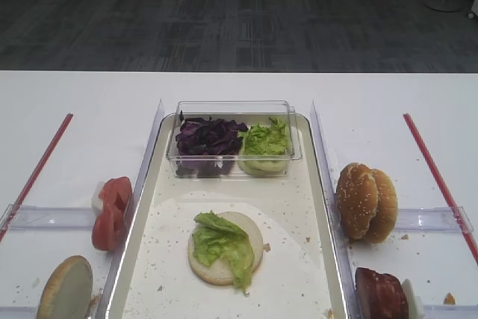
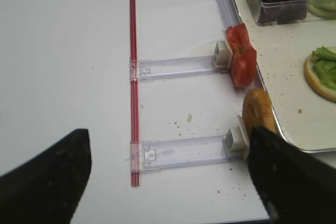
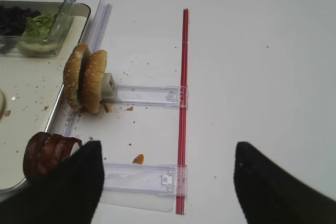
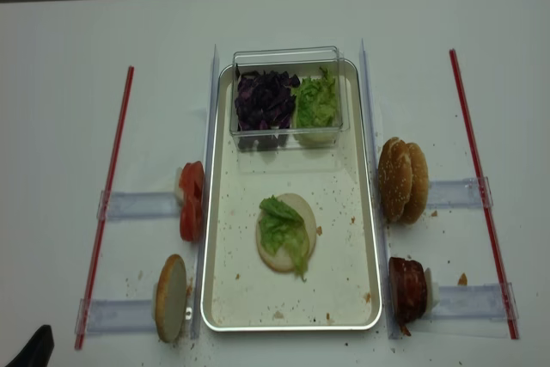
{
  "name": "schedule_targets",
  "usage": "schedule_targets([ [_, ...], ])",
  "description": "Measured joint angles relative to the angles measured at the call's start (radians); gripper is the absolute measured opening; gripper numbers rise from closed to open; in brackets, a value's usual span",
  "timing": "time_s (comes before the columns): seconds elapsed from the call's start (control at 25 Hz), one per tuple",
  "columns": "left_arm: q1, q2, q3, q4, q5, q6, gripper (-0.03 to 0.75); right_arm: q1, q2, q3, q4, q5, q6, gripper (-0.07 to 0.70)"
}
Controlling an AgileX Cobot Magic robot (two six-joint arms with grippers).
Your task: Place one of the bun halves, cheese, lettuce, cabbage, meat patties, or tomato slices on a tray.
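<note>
On the silver tray (image 1: 168, 259) (image 4: 236, 285) lies a pale bun half (image 1: 250, 238) (image 4: 302, 212) with a lettuce leaf (image 1: 220, 240) (image 4: 279, 223) on it. Tomato slices (image 1: 112, 211) (image 2: 240, 55) and another bun half (image 1: 66, 289) (image 2: 258, 109) stand on edge left of the tray. Two sesame bun halves (image 1: 366, 201) (image 3: 86, 80) and meat patties (image 1: 381, 294) (image 3: 46, 153) stand to its right. Purple cabbage (image 1: 208, 138) fills part of a tub. No cheese is in view. My left gripper (image 2: 168, 171) and right gripper (image 3: 168, 166) hover open and empty over the table, outside the tray.
A clear plastic tub (image 1: 233, 107) at the tray's far end holds the cabbage and more lettuce (image 1: 265, 142). Clear plastic rails (image 3: 147, 95) (image 2: 178, 67) and red strips (image 3: 182, 103) (image 2: 134, 77) lie on the white table either side. Crumbs dot the tray.
</note>
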Motion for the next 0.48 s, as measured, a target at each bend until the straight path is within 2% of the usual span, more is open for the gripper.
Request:
schedule_targets([
  [0.48,0.0,0.0,0.0,0.0,0.0,0.0,0.564,0.0,0.0,0.0,-0.002,0.0,0.0,0.542],
])
